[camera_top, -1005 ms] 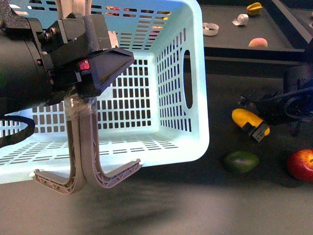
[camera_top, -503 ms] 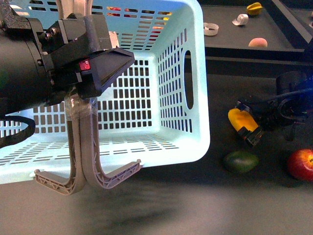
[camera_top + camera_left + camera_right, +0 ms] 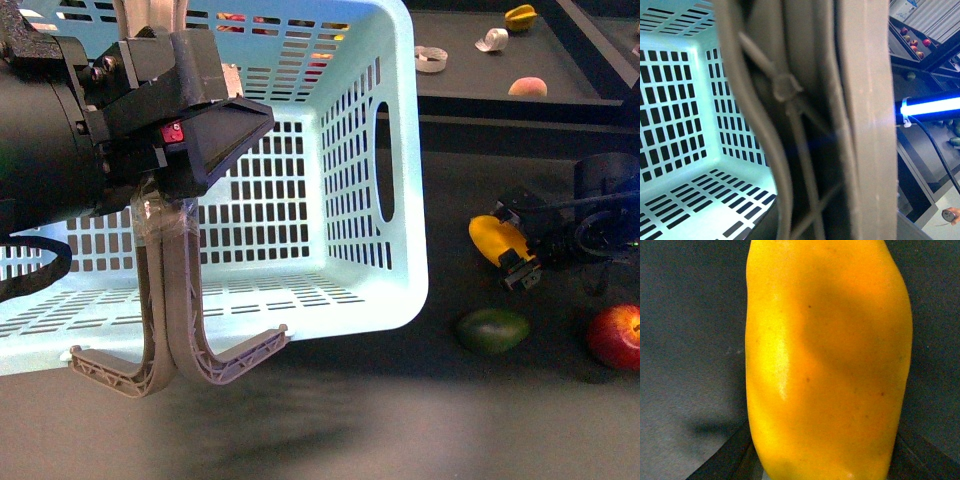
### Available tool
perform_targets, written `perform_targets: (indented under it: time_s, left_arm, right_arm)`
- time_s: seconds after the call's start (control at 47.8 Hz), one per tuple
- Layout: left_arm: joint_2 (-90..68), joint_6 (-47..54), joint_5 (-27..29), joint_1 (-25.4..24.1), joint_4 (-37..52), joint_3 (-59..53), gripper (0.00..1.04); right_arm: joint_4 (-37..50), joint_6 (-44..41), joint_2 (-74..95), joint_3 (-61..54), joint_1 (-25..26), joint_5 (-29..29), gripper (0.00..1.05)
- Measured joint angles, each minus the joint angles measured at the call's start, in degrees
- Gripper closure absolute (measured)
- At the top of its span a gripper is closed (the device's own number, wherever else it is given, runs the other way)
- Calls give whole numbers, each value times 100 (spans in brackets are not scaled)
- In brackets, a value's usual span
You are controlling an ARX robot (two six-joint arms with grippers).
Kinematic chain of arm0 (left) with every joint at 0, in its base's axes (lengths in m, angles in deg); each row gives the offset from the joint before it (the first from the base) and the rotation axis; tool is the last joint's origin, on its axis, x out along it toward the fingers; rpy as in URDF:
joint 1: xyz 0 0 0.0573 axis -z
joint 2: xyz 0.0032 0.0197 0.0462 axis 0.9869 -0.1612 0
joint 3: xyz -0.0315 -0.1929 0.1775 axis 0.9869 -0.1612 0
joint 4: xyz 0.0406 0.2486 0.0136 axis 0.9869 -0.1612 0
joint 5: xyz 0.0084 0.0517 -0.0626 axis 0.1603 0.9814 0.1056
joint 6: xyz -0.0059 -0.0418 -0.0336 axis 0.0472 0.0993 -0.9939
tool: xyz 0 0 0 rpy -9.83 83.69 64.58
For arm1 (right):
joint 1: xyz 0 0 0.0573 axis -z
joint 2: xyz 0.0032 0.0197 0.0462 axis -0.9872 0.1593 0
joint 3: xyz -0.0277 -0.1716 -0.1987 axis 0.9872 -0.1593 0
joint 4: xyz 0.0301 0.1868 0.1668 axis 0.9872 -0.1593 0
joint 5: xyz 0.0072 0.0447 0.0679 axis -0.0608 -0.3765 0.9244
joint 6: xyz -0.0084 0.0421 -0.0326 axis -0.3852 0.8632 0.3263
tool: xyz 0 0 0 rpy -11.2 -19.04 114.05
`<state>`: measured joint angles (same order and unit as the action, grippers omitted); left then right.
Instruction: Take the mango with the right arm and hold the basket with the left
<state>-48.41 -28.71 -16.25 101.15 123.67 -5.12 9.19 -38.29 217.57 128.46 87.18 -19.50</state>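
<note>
Left gripper (image 3: pixel 168 195) is clenched on the basket's (image 3: pixel 402 150) two taped handles (image 3: pixel 178 310), which run together from the near rim up into the jaws. Right gripper (image 3: pixel 522 265) grasps the mango (image 3: pixel 495 240) near one end, to the right of the basket and apart from it, with a green fruit (image 3: pixel 492 330) lying nearby. Whether the mango is clear of the table (image 3: pixel 330 430) cannot be told. Risks: glossy skin and an off-centre grip could let the mango pivot or slip out. A low carry could strike the basket wall, and handles swinging in the jaws could shift the opening.
</note>
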Motion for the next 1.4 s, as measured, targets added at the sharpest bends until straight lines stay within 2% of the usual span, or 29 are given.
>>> perform_targets:
  time_s: [0.105,0.293,0.461,0.628,0.817,0.984,1.194,1.403]
  left_arm:
    - [0,-2,-2,0,0,0,87]
    - [0,0,-2,0,0,0,87]
    - [0,-2,-2,0,0,0,87]
    - [0,-2,-2,0,0,0,87]
    - [0,0,-2,0,0,0,87]
    - [0,-2,-2,0,0,0,87]
    - [0,0,-2,0,0,0,87]
    - [0,0,-2,0,0,0,87]
  right_arm:
    - [378,271,-295,-490,11,111,50]
    - [1880,1287,-1698,-2118,-28,61,50]
    - [2686,2076,-2940,-3268,-142,157,50]
    - [3392,3150,-4819,-4940,-605,385,50]
    - [3335,3797,-6306,-5805,-1377,411,50]
    - [3174,4111,-6898,-5906,-2013,435,50]
    - [2811,4266,-6822,-5740,-2848,310,50]
    - [2761,4341,-6085,-5270,-3217,-59,50]
